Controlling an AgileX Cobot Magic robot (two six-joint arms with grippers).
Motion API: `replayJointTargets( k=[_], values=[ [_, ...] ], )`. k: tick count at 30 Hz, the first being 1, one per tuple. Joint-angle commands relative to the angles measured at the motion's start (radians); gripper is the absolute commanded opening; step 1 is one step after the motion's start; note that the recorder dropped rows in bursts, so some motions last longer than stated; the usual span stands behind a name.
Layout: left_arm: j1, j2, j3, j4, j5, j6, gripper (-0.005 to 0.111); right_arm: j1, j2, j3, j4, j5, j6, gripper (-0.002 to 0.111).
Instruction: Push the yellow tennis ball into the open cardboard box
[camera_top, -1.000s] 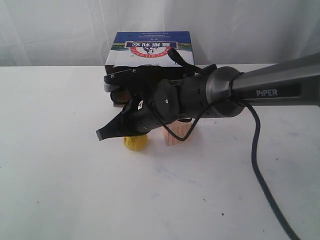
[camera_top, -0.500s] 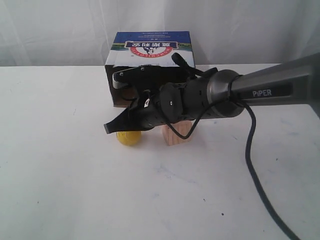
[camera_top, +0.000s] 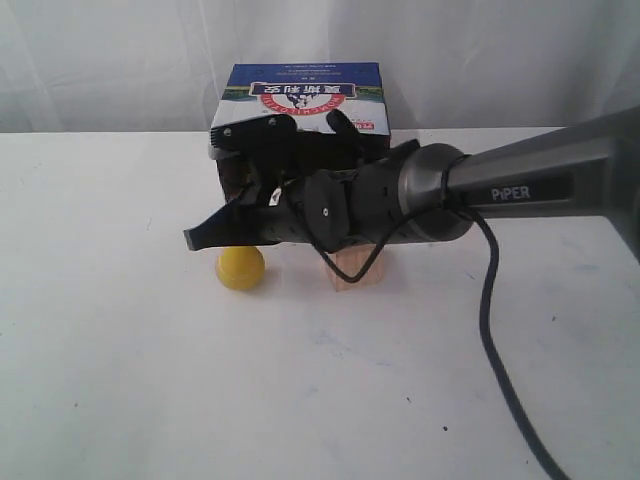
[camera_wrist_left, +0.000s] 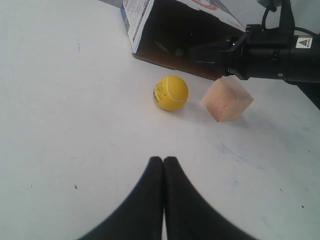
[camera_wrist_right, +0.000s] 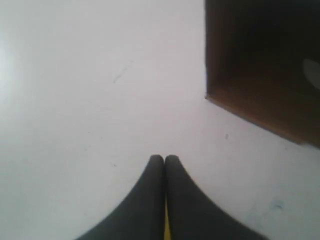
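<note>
Reading the print first: the right arm (camera_top: 520, 185) carries the word "PiPER" in white letters on its grey tube. The open cardboard box (camera_top: 300, 92) has a blue-and-white top with a red-rimmed logo and Chinese characters, which appear upside down in the exterior view. The left wrist view shows small print on the box's side panel and a white sticker (camera_wrist_left: 302, 43) on the right arm, both too small to read. The yellow tennis ball (camera_top: 240, 267) bears a dark printed patch, also illegible.

By count there is one ball, one wooden cube (camera_top: 350, 268), one box and one black cable (camera_top: 488, 310) hanging from the right arm. Only one arm shows in the exterior view.

The ball lies on the white bench (camera_top: 110, 360) in front of the box's dark open mouth, apart from it, with the cube just beside it and not touching. The right gripper (camera_top: 192, 240) reaches across the front of the box, its jaws pressed together, with its tip over the ball. Whether it touches the ball cannot be told. The right wrist view shows the same jaws shut above bare bench near a corner of the box. The left gripper (camera_wrist_left: 163, 161) hangs well back from the ball, its jaws also pressed together and holding nothing.
</note>
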Motion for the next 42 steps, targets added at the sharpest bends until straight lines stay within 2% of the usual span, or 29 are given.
replayJointTargets(
  k=[1, 9, 24, 28, 31, 33, 35, 38, 41, 42],
  values=[
    [-0.007, -0.005, 0.003, -0.016, 0.005, -0.002, 0.0, 0.039, 0.03, -0.053, -0.003, -0.022, -0.022, 0.0],
    [-0.007, -0.005, 0.003, -0.016, 0.005, -0.002, 0.0, 0.051, 0.099, -0.11, -0.003, 0.123, -0.022, 0.0],
    [-0.007, -0.005, 0.003, -0.016, 0.005, -0.002, 0.0, 0.051, 0.079, -0.141, -0.003, 0.118, -0.024, 0.0],
    [-0.007, -0.005, 0.003, -0.046, -0.053, -0.002, 0.0, 0.046, -0.015, -0.164, -0.018, 0.147, -0.089, 0.0],
    [-0.007, -0.005, 0.003, -0.097, -0.17, -0.002, 0.0, 0.019, -0.112, -0.164, -0.14, 0.296, -0.24, 0.0],
    [-0.007, -0.005, -0.016, -0.076, -0.197, 0.006, 0.0, -0.018, -0.168, -0.164, -0.288, 0.481, -0.244, 0.0],
    [-0.007, -0.005, -0.061, -0.023, -0.133, 0.034, 0.0, -0.062, -0.21, -0.164, -0.467, 0.66, -0.116, 0.0],
    [-0.007, 0.045, -0.131, -0.007, 0.027, 0.115, 0.0, -0.14, -0.258, -0.164, -0.839, 0.909, 0.198, 0.0],
    [-0.007, 0.171, -0.183, -0.056, 0.057, 0.244, 0.0, -0.225, -0.302, -0.164, -1.132, 1.132, 0.437, 0.0],
    [-0.007, 0.216, -0.199, -0.067, 0.068, 0.296, 0.0, -0.256, -0.315, -0.164, -1.177, 1.2, 0.468, 0.0]
  ],
)
